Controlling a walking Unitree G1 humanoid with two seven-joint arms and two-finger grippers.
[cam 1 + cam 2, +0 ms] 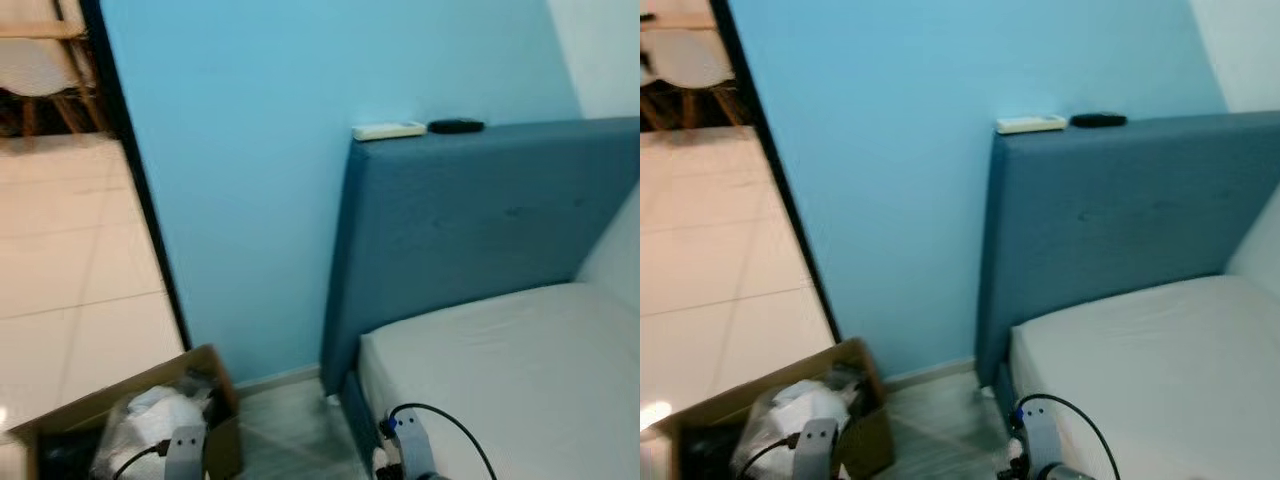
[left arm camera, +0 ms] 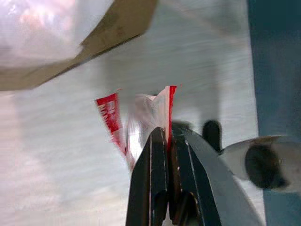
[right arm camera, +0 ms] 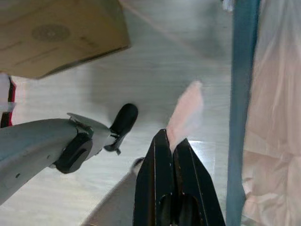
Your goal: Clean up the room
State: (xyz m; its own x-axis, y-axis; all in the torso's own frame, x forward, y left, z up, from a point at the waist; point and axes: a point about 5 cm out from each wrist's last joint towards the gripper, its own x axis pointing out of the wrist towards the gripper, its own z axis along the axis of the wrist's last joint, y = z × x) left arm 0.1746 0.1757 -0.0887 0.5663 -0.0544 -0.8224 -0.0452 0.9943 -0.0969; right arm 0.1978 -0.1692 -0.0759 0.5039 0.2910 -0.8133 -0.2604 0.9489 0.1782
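Observation:
My left gripper [image 2: 163,133] is shut on a crinkled red-and-white wrapper [image 2: 113,115], held over the pale floor beside the cardboard box [image 2: 117,28]. My right gripper [image 3: 172,136] is shut on a small pale pink scrap [image 3: 188,108], held above the floor between the box [image 3: 61,37] and the blue bed frame [image 3: 240,94]. In the eye views the open cardboard box [image 1: 110,398] sits low on the left with white plastic bags [image 1: 150,420] inside. My two silver arms [image 1: 185,450] [image 1: 412,445] reach down at the bottom edge.
A bed with a blue headboard [image 1: 480,220] and a white mattress [image 1: 520,370] stands on the right against the light blue wall. A white remote [image 1: 388,130] and a black object [image 1: 456,125] lie on the headboard. A doorway on the left opens onto a tiled floor [image 1: 70,260].

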